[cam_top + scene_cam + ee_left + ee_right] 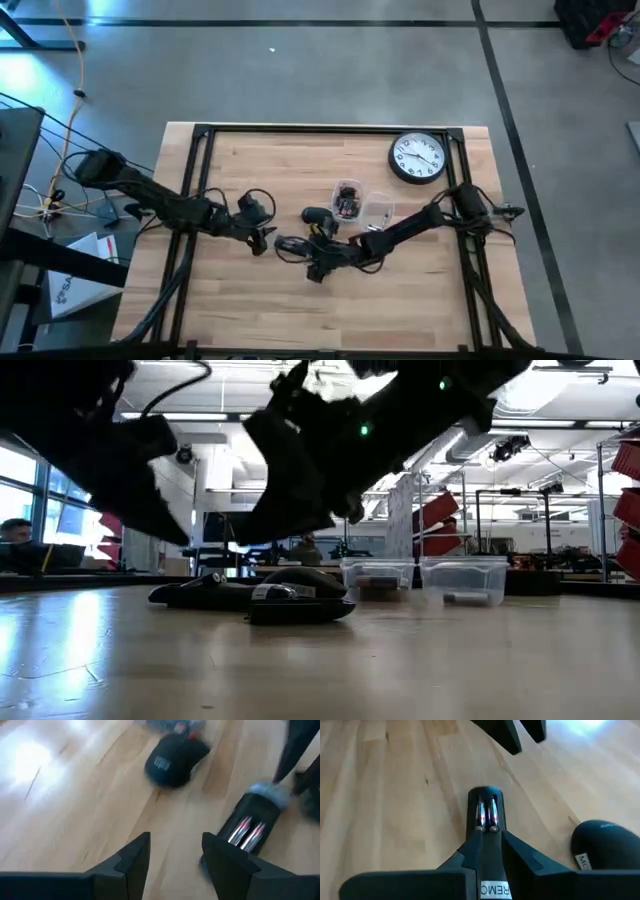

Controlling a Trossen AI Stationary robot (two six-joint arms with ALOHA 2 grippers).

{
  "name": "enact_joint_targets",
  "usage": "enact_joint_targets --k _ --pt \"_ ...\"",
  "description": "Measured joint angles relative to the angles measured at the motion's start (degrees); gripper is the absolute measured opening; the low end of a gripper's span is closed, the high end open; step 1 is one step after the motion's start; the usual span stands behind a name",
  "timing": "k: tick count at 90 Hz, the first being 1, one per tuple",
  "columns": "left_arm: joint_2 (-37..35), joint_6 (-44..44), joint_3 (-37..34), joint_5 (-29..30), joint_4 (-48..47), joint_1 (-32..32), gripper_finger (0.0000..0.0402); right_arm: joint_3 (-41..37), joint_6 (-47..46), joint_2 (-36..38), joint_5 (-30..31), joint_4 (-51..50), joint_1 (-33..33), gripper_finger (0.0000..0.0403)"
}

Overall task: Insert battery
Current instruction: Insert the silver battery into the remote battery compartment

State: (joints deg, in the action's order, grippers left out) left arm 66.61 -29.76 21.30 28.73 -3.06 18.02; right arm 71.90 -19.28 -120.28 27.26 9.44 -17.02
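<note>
Right wrist view: the right gripper has its jaws closed on a slim black plastic remote control, near the counter's centre, battery bay up with two cells seated. Its long axis runs 6 to 12 o'clock, bay end towards 12. The left gripper, jaws apart and empty, hovers there. Hold the remote level and steady.

The high camera is looking straight down on the whole table from far above. The low camera is sitting at tabletop level, facing across the wood into the room. Each wrist camera is peering closely past its own fingers. All four views are sharing the remote and the mouse mid-table.
</note>
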Motion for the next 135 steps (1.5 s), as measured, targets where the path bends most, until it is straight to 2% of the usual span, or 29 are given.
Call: enact_joint_targets --k 24,48,75,114,135 --pt "-0.06 -1.33 -0.02 -5.83 -5.67 0.92 0.0163 0.0 0.13 -1.65 -2.5 3.27 0.97 0.0039" --pt "0.18 5.9 -0.02 -9.55 -6.01 2.47 0.0163 0.02 1.74 -1.65 -4.42 5.0 1.3 0.0039" --pt "3.29 5.47 0.0 -8.52 -5.14 2.4 0.0163 0.04 0.36 -3.44 -3.73 6.04 1.38 0.0039" --pt "11.06 5.91 0.09 -8.98 2.35 2.4 0.0163 0.02 1.39 -4.55 -3.71 8.01 1.86 0.0039" --pt "11.76 5.93 0.12 -9.16 3.44 2.4 0.0163 0.02 1.32 -4.58 -4.01 8.08 2.85 0.0039"
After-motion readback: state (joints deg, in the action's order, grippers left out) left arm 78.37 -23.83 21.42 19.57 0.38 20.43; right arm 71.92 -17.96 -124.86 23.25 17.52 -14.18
